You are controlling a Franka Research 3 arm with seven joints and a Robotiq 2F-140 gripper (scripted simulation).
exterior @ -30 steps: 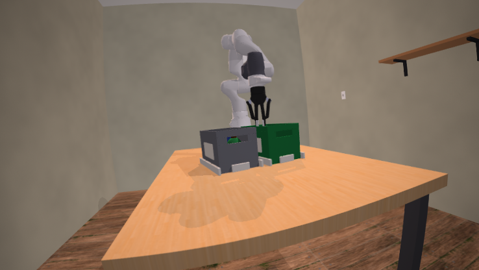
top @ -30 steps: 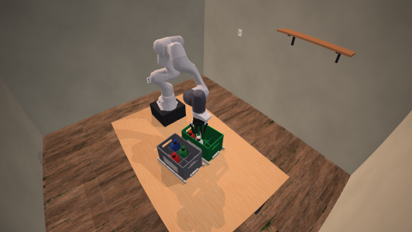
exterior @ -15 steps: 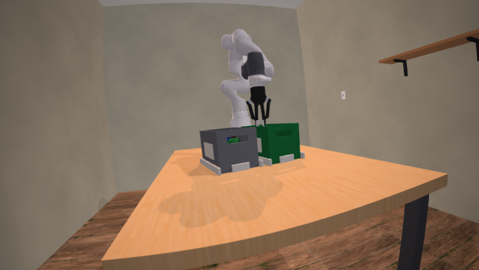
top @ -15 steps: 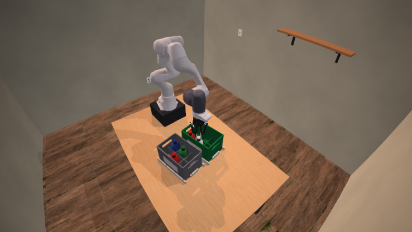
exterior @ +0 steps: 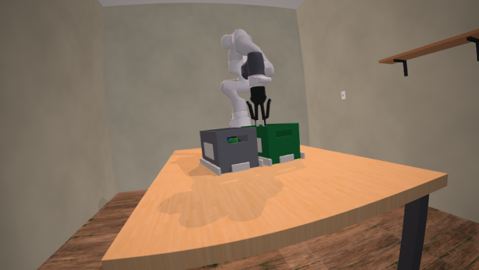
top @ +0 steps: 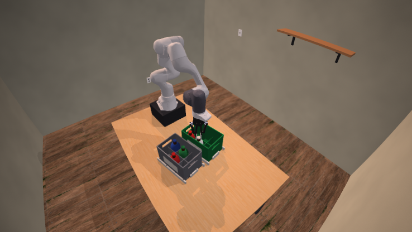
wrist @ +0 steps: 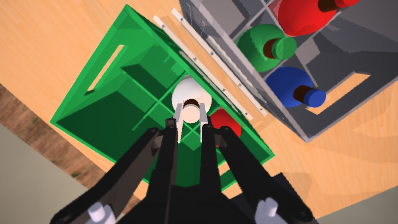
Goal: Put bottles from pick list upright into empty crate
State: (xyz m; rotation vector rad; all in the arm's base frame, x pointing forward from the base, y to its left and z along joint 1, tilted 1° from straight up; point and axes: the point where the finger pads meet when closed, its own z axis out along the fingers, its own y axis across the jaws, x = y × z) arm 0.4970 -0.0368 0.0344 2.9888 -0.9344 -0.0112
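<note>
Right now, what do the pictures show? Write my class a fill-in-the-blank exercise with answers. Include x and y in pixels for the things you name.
1. The gripper (top: 198, 135) (exterior: 260, 123) (wrist: 191, 111) is shut on the cap of the ____ bottle.
2. That bottle is in the ____ crate.
3. The other bottle seen in that crate is ____.
4. The gray crate (top: 193, 169) (exterior: 237, 154) (wrist: 308, 138) shows ____ bottles from above.

Missing words: white; green; red; three
</note>
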